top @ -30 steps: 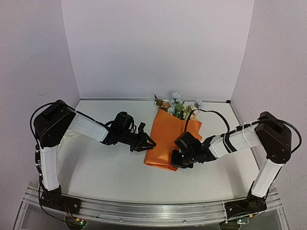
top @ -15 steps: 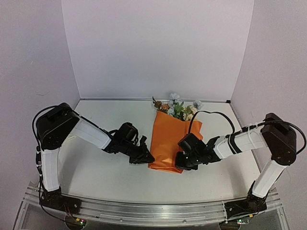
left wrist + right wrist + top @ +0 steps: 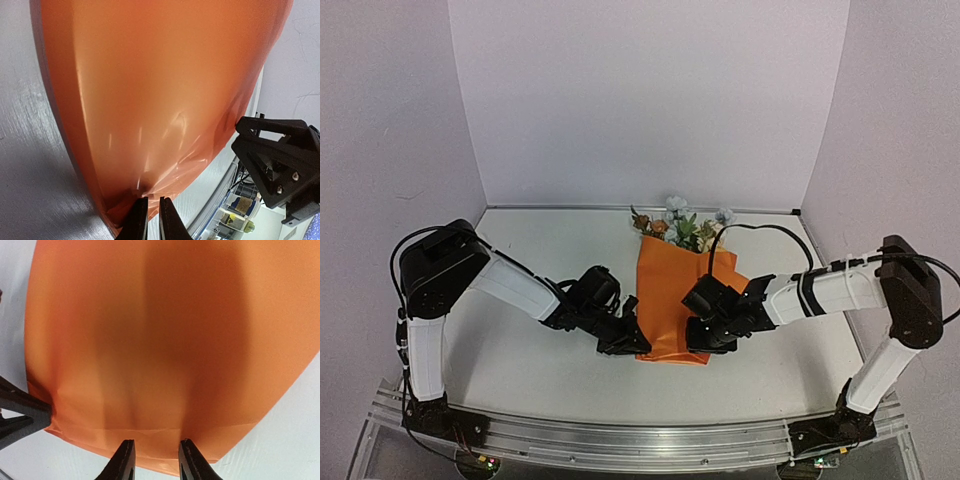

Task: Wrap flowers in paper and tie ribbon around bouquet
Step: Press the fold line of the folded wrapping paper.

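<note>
The orange paper [image 3: 670, 295] lies folded over the flowers [image 3: 682, 226], whose blossoms and leaves stick out at its far end; together they make a loose bouquet. My left gripper [image 3: 638, 342] is shut on the paper's [image 3: 150, 100] near-left corner, and the sheet puckers at the fingertips [image 3: 141, 212]. My right gripper [image 3: 708, 338] is over the near-right part of the paper [image 3: 170, 340]. It is open, and its fingertips [image 3: 125, 457] straddle the near folded edge. The ribbon is out of view.
A white table [image 3: 540, 385] carries everything, with lilac walls at the left, back and right. An aluminium rail [image 3: 620, 437] runs along the near edge. A black cable [image 3: 760, 231] loops above the right forearm beside the flowers.
My left gripper slid right to the paper's near-left corner and closed on it. My right gripper's jaws opened over the near edge. The bundle turned slightly, its near end going right and its flowers left.
</note>
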{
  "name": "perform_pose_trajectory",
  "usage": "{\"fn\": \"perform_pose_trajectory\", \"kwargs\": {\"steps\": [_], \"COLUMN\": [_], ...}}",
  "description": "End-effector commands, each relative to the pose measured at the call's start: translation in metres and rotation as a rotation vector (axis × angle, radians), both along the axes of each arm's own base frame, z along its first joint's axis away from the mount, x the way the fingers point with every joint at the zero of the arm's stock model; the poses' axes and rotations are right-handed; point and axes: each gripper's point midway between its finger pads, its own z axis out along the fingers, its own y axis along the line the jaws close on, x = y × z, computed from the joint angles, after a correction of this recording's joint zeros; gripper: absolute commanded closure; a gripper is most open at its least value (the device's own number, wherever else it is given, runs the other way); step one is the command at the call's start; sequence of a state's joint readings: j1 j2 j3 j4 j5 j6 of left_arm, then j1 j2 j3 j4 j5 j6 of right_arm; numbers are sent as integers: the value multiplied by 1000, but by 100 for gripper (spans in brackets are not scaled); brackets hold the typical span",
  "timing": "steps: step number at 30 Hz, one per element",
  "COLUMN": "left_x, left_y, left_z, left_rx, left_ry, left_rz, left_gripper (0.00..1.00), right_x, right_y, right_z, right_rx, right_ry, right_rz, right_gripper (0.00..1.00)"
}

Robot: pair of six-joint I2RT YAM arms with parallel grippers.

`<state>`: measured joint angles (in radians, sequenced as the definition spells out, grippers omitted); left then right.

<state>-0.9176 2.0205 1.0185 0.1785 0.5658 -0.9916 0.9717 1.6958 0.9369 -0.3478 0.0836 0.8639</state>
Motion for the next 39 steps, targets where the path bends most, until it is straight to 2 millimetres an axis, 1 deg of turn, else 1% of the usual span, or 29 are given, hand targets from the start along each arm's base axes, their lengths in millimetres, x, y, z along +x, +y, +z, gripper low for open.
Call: {"fn": "perform_pose_trajectory", "kwargs": {"steps": [1,3,6,9,11,13,15,17,19,22,27,29,31,39], "left_x": [-3,-3,-2,-1,-1,-1,-3,-5,-10,-18,-35,-40,-44,-50], "left_y": [14,13,11,10,9,6,6,8,14,23,33,42,47,58], "left_z": [-15,-15,-15,-12,-5,7,16,17,10,-8,-29,-38,-38,-20], "left_rx": [100,99,98,91,79,58,39,43,63,103,159,181,189,193], "left_ry": [22,21,21,14,2,-16,-23,-21,-8,27,69,90,94,51], "left_rz": [21,20,18,12,1,-11,-24,-30,-34,-41,-53,-40,-40,-78], "left_gripper": [89,89,89,88,87,84,84,84,84,85,85,85,84,80], "right_x": [-2,-6,-10,-14,-16,-19,-21,-23,-23,-25,-26,-27,-28,-29], "right_y": [3,12,19,16,12,9,6,4,2,-1,-3,-4,-5,-8], "right_z": [9,7,-3,-15,-23,-29,-34,-38,-40,-43,-47,-47,-48,-53], "right_rx": [-70,-71,-86,-105,-120,-133,-138,-139,-142,-148,-152,-153,-155,-167], "right_ry": [-45,-42,-24,-4,10,20,29,35,36,41,45,46,47,54], "right_rz": [16,39,55,53,50,47,43,37,35,32,28,27,28,33], "right_gripper": [62,62,62,62,62,62,62,62,62,63,63,63,63,63]}}
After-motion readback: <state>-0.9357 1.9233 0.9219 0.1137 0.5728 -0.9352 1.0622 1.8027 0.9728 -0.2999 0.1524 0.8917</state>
